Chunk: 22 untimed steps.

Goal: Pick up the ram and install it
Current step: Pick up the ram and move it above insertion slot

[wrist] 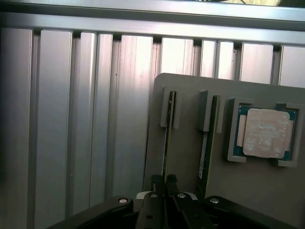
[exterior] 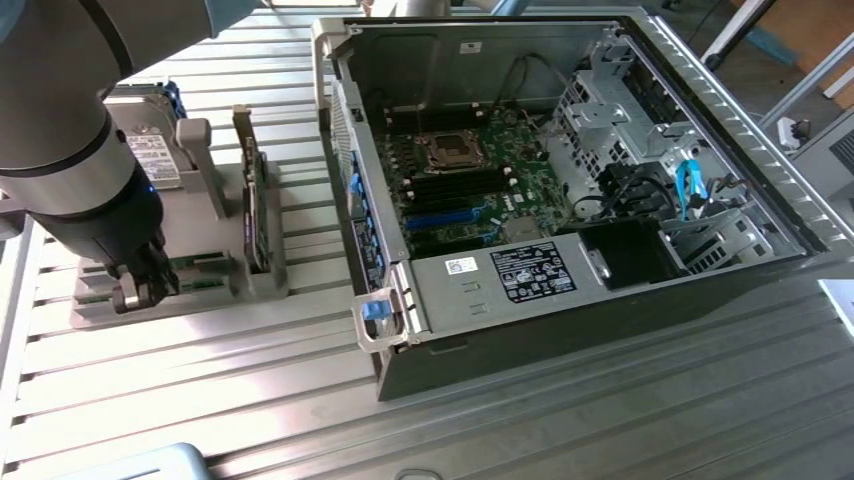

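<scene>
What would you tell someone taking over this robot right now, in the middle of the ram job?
Gripper: down at the grey holder, right at the middle of the ram. It has closed on it.
The ram: standing on edge in its holder slot, with a second green card in the next slot and the processor chip beyond that.
The open computer case: on the table, to the exterior view's right of the holder.
Done: the gripper is at the ram.
Left: the ram is not yet lifted out, nor installed in the case.
</scene>
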Tool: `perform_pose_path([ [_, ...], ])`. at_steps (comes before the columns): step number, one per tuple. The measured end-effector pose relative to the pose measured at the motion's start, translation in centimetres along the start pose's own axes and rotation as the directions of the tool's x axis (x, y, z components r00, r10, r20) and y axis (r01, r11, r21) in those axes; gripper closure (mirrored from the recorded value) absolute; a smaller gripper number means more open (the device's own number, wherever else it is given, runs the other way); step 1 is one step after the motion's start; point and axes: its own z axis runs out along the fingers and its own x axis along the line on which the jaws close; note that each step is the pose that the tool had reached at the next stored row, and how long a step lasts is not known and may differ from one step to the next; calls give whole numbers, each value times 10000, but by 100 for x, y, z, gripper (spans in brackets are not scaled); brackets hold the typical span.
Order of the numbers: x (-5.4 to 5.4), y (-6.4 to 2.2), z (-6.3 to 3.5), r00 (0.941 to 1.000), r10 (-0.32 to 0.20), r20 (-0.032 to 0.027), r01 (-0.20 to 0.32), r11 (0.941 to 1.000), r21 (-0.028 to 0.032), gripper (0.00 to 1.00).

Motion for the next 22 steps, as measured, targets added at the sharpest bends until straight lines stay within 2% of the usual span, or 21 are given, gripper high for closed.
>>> perform_pose_path([
  [7,0,0,-71,10000,0,0,0,10000,0,86],
  [18,1,-2,-273,10000,0,0,0,10000,0,86],
  [22,2,-3,-381,10000,0,0,0,10000,0,86],
])
